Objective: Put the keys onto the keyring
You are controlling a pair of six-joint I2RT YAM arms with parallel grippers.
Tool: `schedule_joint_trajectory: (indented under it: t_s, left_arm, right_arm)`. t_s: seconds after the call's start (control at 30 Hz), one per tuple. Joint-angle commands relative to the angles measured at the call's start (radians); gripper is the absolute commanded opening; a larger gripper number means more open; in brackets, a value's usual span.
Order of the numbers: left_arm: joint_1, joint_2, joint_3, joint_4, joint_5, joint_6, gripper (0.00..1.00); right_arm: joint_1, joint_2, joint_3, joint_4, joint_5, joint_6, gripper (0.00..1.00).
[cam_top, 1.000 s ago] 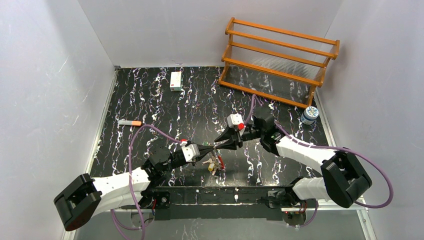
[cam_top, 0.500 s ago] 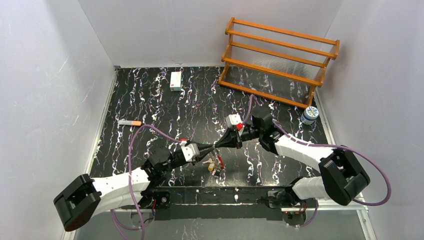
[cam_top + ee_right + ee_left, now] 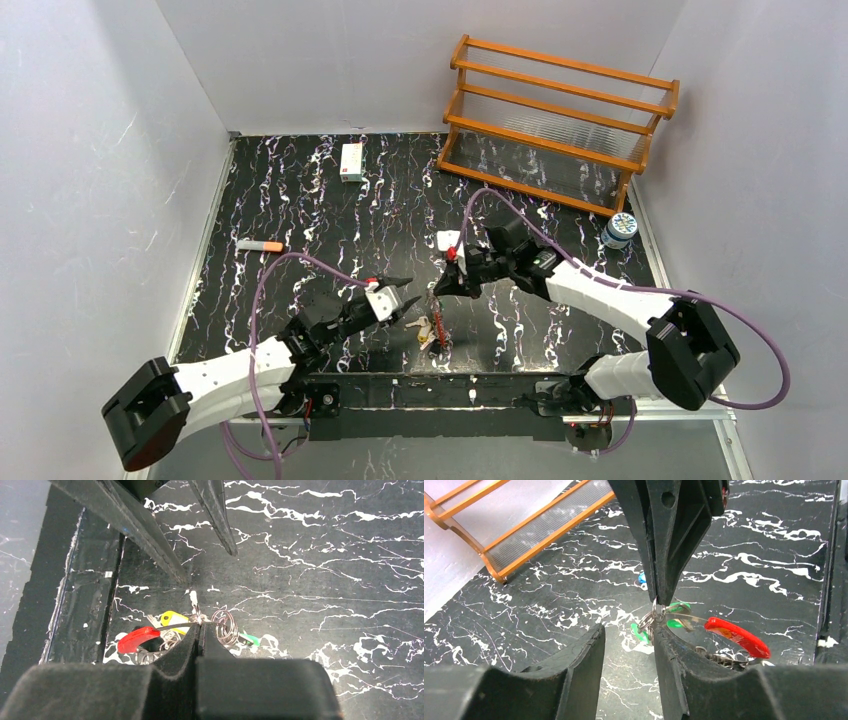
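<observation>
My right gripper (image 3: 200, 628) is shut on the thin wire of the keyring (image 3: 170, 625), well above the table. The loop's red segment (image 3: 736, 636) and a cluster of small keys hang to one side. A green-tagged key (image 3: 640, 633) dangles from small split rings (image 3: 225, 628) right beside the pinch. A blue tag (image 3: 641, 577) lies on the table behind the right fingers, partly hidden. My left gripper (image 3: 628, 630) is open just short of the ring, with nothing between its fingers. From above, the left gripper (image 3: 410, 292) and right gripper (image 3: 438, 290) almost meet over the keyring (image 3: 437, 326).
A wooden rack (image 3: 560, 120) stands at the back right, with a small jar (image 3: 620, 230) by the right wall. A white box (image 3: 351, 160) lies at the back and an orange-tipped marker (image 3: 260, 245) at the left. The table's black front rail (image 3: 440, 385) lies just near of the keyring.
My left gripper has opened and drawn slightly back to the left. My right gripper has shut on the keyring wire and shifted a little down.
</observation>
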Motion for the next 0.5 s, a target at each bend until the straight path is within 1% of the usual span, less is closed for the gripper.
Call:
schedule_joint_trajectory:
  t_s: [0.0,0.17,0.3,0.47]
  left_arm:
    - [-0.001,0.002,0.082,-0.147,0.031,0.075,0.39]
    - [-0.002,0.047,0.12,-0.186,0.121,0.102,0.32]
    - [-0.002,0.081,0.145,-0.194,0.188,0.098,0.32]
    - [-0.003,0.111,0.171,-0.223,0.206,0.099,0.32]
  right_arm:
    - [0.059,0.021,0.101,-0.185,0.151,-0.069,0.01]
    - [0.084,0.041,0.129,-0.206,0.181,-0.074,0.01]
    - [0.104,0.059,0.152,-0.226,0.208,-0.076,0.01]
    - [0.118,0.065,0.157,-0.223,0.22,-0.076,0.01]
